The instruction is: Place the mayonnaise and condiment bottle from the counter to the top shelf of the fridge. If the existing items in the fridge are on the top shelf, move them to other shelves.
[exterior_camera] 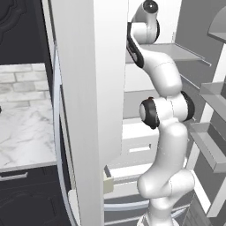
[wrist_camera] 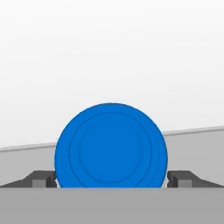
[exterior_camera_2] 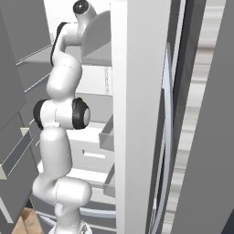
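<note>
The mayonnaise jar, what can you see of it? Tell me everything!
In the hand view the mayonnaise jar shows just its round, bright blue lid, smooth like plastic, with faint rings on top. We look straight at its lid, so its body and label are hidden. It is in front of a pale grey shelf and a white wall. The gripper is open, a dark fingertip at each side; whether they touch is unclear.

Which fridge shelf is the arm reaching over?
The upper grey shelf: the arm has its last link above that slab, while the white drawers sit far below, under its elbow.
</note>
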{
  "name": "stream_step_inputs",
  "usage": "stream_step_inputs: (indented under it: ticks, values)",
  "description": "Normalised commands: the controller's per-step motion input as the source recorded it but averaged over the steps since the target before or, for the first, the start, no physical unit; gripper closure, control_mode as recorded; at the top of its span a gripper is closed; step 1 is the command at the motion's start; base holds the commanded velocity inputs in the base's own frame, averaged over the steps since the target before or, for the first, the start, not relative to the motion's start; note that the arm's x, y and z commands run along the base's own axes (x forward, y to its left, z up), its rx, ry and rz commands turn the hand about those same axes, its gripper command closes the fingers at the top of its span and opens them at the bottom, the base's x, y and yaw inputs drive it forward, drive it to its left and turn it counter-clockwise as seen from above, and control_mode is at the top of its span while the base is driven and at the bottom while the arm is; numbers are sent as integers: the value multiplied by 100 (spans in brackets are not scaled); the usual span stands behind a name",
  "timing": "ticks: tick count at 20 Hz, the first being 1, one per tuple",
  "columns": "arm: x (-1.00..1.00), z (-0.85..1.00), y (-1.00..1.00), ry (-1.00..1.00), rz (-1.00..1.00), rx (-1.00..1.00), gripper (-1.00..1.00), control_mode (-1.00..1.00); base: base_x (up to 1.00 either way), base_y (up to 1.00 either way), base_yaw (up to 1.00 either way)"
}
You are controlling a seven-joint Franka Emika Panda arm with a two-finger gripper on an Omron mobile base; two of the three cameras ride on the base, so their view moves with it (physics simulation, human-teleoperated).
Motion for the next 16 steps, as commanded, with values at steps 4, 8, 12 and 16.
stream_step_inputs:
  ticks: [4, 8, 12, 16]
  values:
    - [3, -6, 0, 14, 0, -2, -100, -100, 0, 0, 0]
    - [-7, -17, 0, 26, 0, -7, -100, -100, 0, 0, 0]
    - [0, -5, 0, 19, 0, -4, -100, -100, 0, 0, 0]
    - [-6, 4, 0, 1, 0, 0, -100, -100, 0, 0, 0]
